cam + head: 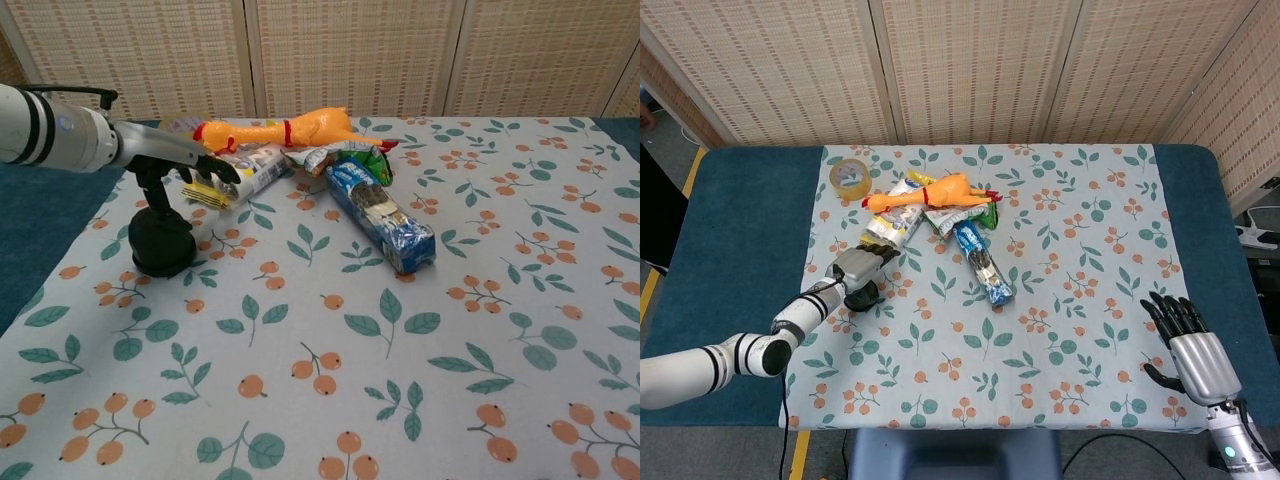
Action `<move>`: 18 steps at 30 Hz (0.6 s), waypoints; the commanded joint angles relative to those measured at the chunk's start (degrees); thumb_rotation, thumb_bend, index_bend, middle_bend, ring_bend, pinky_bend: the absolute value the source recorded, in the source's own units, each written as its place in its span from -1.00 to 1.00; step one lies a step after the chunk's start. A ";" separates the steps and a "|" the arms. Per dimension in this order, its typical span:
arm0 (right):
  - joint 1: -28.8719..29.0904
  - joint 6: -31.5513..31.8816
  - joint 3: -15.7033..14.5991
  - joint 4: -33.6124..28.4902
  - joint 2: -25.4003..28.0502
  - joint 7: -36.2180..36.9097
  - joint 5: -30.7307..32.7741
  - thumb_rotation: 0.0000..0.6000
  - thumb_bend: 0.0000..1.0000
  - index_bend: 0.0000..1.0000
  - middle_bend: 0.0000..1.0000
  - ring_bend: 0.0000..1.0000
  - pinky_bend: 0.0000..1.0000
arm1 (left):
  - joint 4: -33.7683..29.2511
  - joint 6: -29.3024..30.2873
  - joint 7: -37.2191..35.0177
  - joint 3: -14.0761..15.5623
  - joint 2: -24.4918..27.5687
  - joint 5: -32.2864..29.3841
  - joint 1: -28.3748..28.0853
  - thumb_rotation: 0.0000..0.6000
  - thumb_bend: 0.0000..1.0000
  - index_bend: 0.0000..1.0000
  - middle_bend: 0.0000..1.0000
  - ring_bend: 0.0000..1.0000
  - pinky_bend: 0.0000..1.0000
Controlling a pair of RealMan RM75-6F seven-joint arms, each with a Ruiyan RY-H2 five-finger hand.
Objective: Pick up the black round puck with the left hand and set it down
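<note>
The black round puck (162, 244) stands on the floral cloth at the left; in the head view only its near edge (864, 294) shows under my hand. My left hand (172, 150) hovers just above it, fingers stretched out level toward the right. Its thumb (156, 192) points down beside the puck's top; whether it touches I cannot tell. From the head view the left hand (860, 266) covers most of the puck. Nothing is held. My right hand (1195, 346) lies open at the table's near right corner, fingers apart, and does not show in the chest view.
Just beyond the puck lies a silver snack packet (240, 172), then a rubber chicken (285, 130), a green wrapper and a blue biscuit pack (385, 220). A tape roll (850, 175) sits at the far left. Bare blue table (730, 250) borders the cloth (1080, 300).
</note>
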 commanded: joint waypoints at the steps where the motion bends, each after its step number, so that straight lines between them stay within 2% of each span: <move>1: 0.21 -0.39 0.00 0.05 -0.10 -0.11 0.15 1.00 -0.77 -1.00 -1.00 -1.00 -1.00 | 1.44 -2.50 0.95 3.94 -0.30 -4.73 -3.77 1.00 -0.28 -1.00 -1.00 -1.00 -0.73; 12: 0.46 -0.59 -0.17 0.07 -0.05 0.19 0.02 1.00 -0.77 -1.00 -1.00 -1.00 -1.00 | -0.93 -2.24 0.47 10.77 1.01 -11.39 -9.39 1.00 -0.28 -1.00 -1.00 -1.00 -0.70; 18: 0.51 -0.62 -0.25 0.08 -0.02 0.28 0.00 1.00 -0.77 -1.00 -1.00 -1.00 -1.00 | -0.31 -2.06 0.51 15.58 0.37 -16.92 -12.72 1.00 -0.28 -1.00 -1.00 -1.00 -0.57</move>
